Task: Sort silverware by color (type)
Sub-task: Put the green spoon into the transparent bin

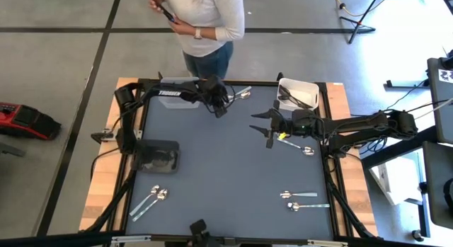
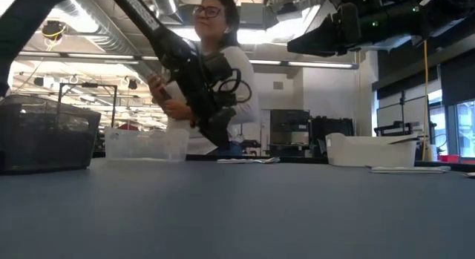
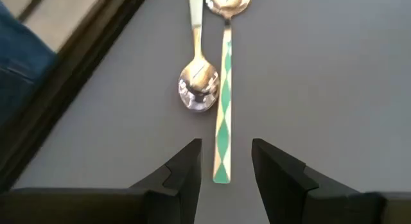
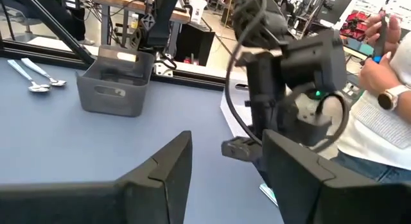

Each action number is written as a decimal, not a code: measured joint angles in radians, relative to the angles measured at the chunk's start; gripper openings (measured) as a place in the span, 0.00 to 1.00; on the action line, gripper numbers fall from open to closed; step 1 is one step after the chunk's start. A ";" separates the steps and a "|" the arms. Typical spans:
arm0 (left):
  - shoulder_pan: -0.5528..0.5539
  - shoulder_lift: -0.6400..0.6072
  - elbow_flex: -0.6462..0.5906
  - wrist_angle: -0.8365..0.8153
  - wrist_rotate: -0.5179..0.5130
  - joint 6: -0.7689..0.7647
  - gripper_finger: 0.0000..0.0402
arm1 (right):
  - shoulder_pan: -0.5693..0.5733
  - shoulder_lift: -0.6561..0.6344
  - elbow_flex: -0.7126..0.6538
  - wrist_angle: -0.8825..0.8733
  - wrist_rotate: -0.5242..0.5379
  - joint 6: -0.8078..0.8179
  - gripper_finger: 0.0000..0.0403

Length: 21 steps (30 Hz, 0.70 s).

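Two spoons lie side by side on the blue-grey mat near the table's far edge [image 1: 241, 95]. One is a shiny silver spoon [image 3: 199, 89]; the other has a green-and-white patterned handle [image 3: 223, 115]. My left gripper [image 3: 225, 176] is open just above the mat [image 1: 221, 109]. Its fingers stand on either side of the patterned handle's free end without touching it. My right gripper [image 1: 260, 124] is open and empty, held high over the middle of the table, and points toward the left arm [image 4: 225, 179].
A white bin [image 1: 297, 93] holding dark utensils stands at the far right. A clear bin [image 2: 145, 144] stands at the far left and a dark bin [image 1: 157, 156] at the left. Loose spoons lie under the right arm [image 1: 297, 144], at near right [image 1: 301, 199] and at near left [image 1: 152, 201]. A person [image 1: 205, 27] stands beyond the far edge.
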 joint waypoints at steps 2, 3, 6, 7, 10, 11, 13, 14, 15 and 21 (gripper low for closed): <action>0.016 0.022 0.006 0.002 0.028 0.001 0.33 | 0.000 0.000 0.000 -0.001 0.000 0.000 0.44; 0.023 0.031 0.008 0.002 0.039 0.001 0.33 | 0.000 0.000 0.000 0.000 0.000 0.000 0.44; 0.039 0.050 0.011 0.001 0.057 0.001 0.33 | 0.000 0.000 0.000 -0.001 0.000 0.000 0.44; 0.043 0.056 0.011 0.003 0.067 0.002 0.33 | 0.000 0.000 0.000 -0.001 0.000 0.000 0.44; 0.051 0.067 0.012 0.002 0.077 0.003 0.33 | 0.000 0.000 0.000 -0.001 0.000 -0.006 0.44; 0.052 0.070 0.012 0.010 0.075 0.004 0.33 | 0.000 0.000 0.000 -0.001 0.000 -0.012 0.44; 0.054 0.072 0.012 0.008 0.072 0.017 0.33 | 0.000 0.000 0.000 -0.001 0.000 -0.016 0.44; 0.054 0.072 0.012 0.008 0.072 0.022 0.33 | 0.000 0.000 0.000 0.000 0.000 -0.016 0.44; 0.054 0.072 0.012 0.010 0.072 0.025 0.33 | 0.000 0.000 0.000 0.000 0.001 -0.017 0.44; 0.053 0.080 0.012 0.012 0.082 0.027 0.32 | 0.000 0.000 0.000 0.000 0.001 -0.017 0.44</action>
